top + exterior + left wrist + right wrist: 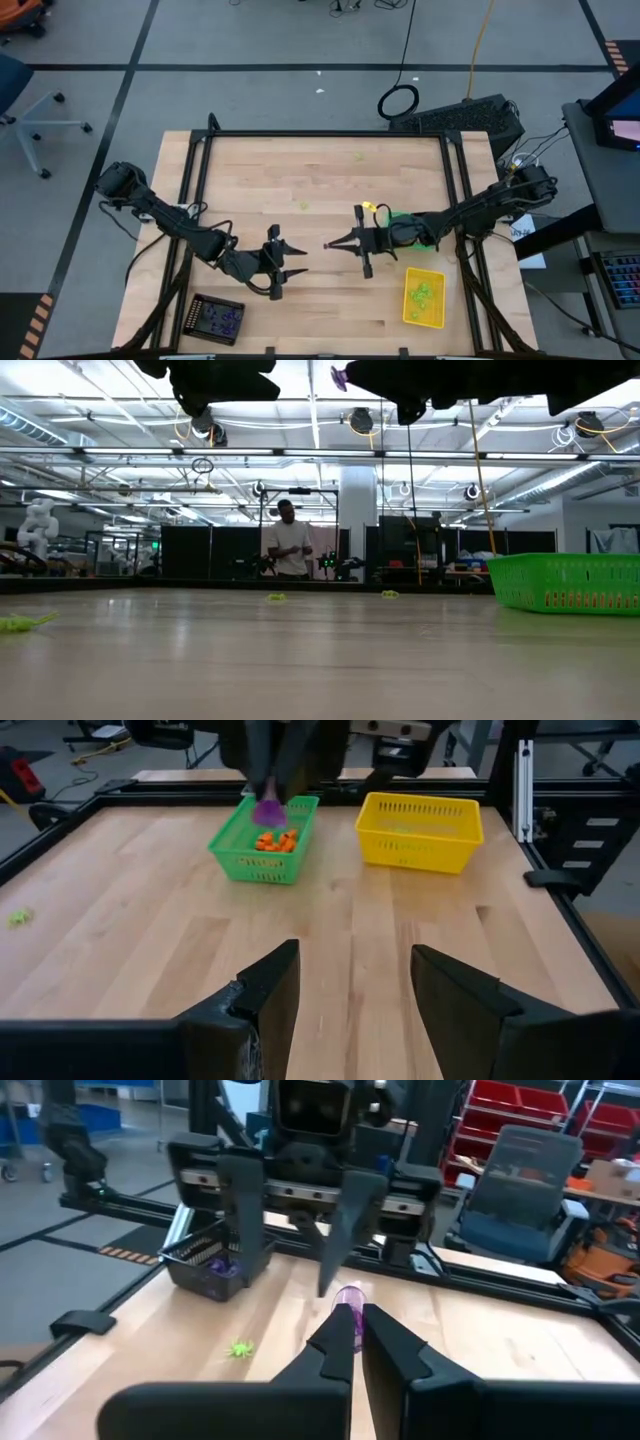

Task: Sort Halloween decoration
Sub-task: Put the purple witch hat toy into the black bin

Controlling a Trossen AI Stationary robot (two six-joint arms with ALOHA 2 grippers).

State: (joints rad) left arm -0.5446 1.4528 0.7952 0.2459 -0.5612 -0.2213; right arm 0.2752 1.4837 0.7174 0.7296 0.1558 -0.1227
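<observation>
No brand, label or legible writing is to be found on any tray or on either arm. Three trays are set on the wooden table (320, 170): a green tray (262, 845) holding orange trinkets (274, 841), a yellow tray (423, 297) holding lime green trinkets (421, 294) near the front right corner, and a black tray (217, 319) holding purple trinkets (222, 320) near the front left corner. The green tray is largely covered by the right arm in the high view. A purple trinket (347, 1295) is pinched at the tips of the closed fingers of the right gripper (353, 1336), which is held above the middle of the table. The left gripper (350, 995) faces it from the left with its fingers spread apart and nothing between them. A few loose lime green trinkets are scattered on the boards: one toward the back edge (359, 156), one nearer the middle (304, 206), and one seen near the black tray in the right wrist view (240, 1347). The table is bordered by a dark metal frame (320, 133). Bare wood lies open between the two grippers.
</observation>
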